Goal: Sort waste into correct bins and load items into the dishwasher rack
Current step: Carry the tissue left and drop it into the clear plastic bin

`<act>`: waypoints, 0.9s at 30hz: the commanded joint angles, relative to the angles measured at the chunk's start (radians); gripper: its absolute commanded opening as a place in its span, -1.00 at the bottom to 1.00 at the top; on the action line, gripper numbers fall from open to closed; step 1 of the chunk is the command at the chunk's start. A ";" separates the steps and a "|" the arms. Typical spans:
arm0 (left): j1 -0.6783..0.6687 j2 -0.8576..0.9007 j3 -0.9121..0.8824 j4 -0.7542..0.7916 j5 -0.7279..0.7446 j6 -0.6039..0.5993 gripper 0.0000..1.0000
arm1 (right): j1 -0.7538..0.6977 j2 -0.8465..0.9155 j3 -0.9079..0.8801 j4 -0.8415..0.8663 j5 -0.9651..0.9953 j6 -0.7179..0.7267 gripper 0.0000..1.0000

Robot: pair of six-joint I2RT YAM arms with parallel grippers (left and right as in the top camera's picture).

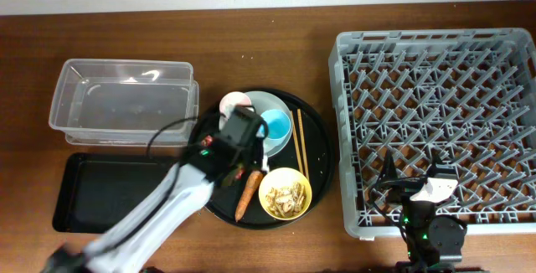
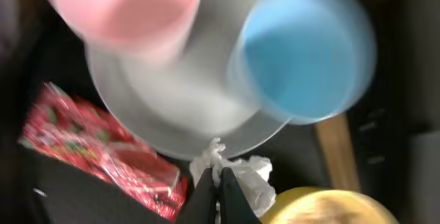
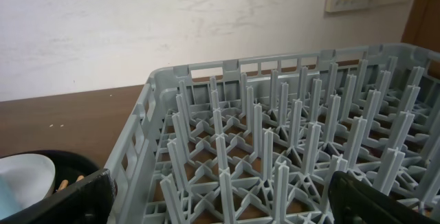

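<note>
Jaws on the left gripper point(image 2: 220, 186) clamp the crumpled white tissue point(image 2: 253, 177). Over the dishwasher rack point(image 3: 206, 69), the right gripper point(image 3: 220, 186) gapes wide apart.

Brown wooden table point(image 1: 251, 38), clear tub point(image 1: 126, 64), black rectangular tray point(image 1: 100, 191), round black tray point(image 1: 321, 149), grey dishwasher rack point(image 1: 342, 139)
</note>
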 commanded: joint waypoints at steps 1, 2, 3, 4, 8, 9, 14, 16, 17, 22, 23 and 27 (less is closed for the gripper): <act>0.096 -0.183 0.104 -0.079 0.002 0.050 -1.00 | 0.003 -0.007 -0.007 -0.003 0.009 0.008 0.96; 0.143 -0.220 0.125 -0.101 0.002 0.068 -1.00 | 0.003 -0.007 -0.007 -0.003 0.009 0.008 0.96; 0.216 -0.259 0.137 -0.107 -0.001 0.085 -0.99 | 0.003 -0.007 -0.007 -0.003 0.009 0.008 0.97; 0.306 -0.288 0.137 -0.106 -0.011 0.084 -0.99 | 0.003 -0.007 -0.007 -0.003 0.009 0.008 0.97; 0.573 -0.251 0.137 -0.106 -0.016 0.084 -0.99 | 0.003 -0.007 -0.007 -0.003 0.009 0.008 0.97; 0.607 -0.221 0.137 -0.105 -0.016 0.083 -0.99 | 0.003 -0.007 -0.007 -0.003 0.009 0.008 0.96; 0.691 0.054 0.137 -0.031 -0.008 0.065 -0.99 | 0.003 -0.007 -0.007 -0.003 0.009 0.008 0.96; 0.693 0.104 0.137 0.003 0.012 0.065 -0.92 | 0.003 -0.007 -0.007 -0.003 0.008 0.008 0.96; 0.693 0.111 0.137 0.012 0.024 0.065 -0.72 | 0.003 -0.007 -0.007 -0.003 0.009 0.008 0.97; 0.692 0.011 0.161 0.000 0.146 0.118 0.55 | 0.003 -0.007 -0.007 -0.003 0.009 0.008 0.96; 0.690 -0.015 0.161 -0.015 0.224 0.118 0.55 | 0.003 -0.007 -0.007 -0.003 0.009 0.008 0.96; 0.642 -0.098 0.161 -0.199 0.411 0.117 0.42 | 0.003 -0.007 -0.007 -0.003 0.009 0.008 0.96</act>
